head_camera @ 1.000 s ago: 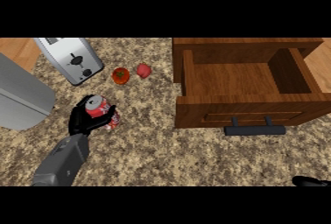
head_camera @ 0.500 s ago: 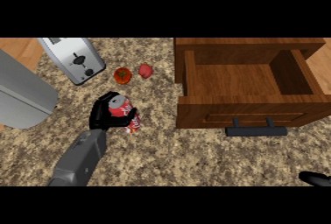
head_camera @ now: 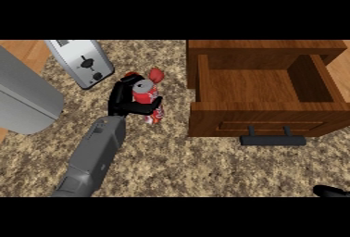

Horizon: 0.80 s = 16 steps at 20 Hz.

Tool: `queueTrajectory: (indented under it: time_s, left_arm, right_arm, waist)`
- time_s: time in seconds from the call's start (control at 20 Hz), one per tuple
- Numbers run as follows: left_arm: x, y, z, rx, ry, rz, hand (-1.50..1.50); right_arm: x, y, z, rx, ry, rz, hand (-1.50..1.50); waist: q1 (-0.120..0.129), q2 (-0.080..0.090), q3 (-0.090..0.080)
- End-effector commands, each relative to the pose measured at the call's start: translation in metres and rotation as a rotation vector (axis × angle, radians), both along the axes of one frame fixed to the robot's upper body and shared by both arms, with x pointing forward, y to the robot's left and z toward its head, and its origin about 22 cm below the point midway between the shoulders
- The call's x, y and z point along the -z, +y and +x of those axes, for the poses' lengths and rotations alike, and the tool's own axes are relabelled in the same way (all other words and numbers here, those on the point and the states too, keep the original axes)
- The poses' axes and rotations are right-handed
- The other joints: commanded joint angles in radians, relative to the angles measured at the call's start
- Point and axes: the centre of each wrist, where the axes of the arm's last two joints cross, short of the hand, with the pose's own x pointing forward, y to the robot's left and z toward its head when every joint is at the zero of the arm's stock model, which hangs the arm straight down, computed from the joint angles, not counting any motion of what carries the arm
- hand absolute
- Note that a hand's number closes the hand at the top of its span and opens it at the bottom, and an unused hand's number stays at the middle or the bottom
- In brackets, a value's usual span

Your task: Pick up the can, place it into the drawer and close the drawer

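Moved: the left robot hand with the can has travelled up and to the right across the bench since the earlier frames, so it now sits closer to the drawer; one of the two small red items it was below a second ago is now mostly hidden behind it.
Left robot hand: fingers and thumb curled round the can, holding it; the grey forearm runs down and left from it to the lower edge of the view.
Can: red with a grey top, tilted, inside the left robot hand's grasp; its lower red-and-white part sticks out below the fingers. Whether it is lifted off the bench or touching it cannot be told.
Drawer: wooden, pulled open, to the right of the left robot hand and apart from it; its bare inside faces up, and its dark handle lies on the front, lower right of the hand.
Red item: one small red piece shows just above the hand, by the can's top.
Toaster: silver toaster up and to the left of the hand, near it.
Grey appliance: large grey body well to the left of the hand, at the view's left edge.
Right robot hand: only a black tip shows at the lower right corner, well apart from the left hand; whether its fingers are spread or curled cannot be told.
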Motion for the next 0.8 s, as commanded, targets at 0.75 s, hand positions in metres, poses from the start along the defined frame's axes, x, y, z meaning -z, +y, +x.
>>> queueTrajectory:
  time_s: [0.75]
  left_arm:
    - [-0.210, -0.098, 0.030, 0.113, -0.072, 0.062, 1.50]
  right_arm:
    - [-0.002, -0.011, -0.002, 0.003, -0.006, 0.001, -1.50]
  waist:
    - [-0.006, 0.003, 0.000]
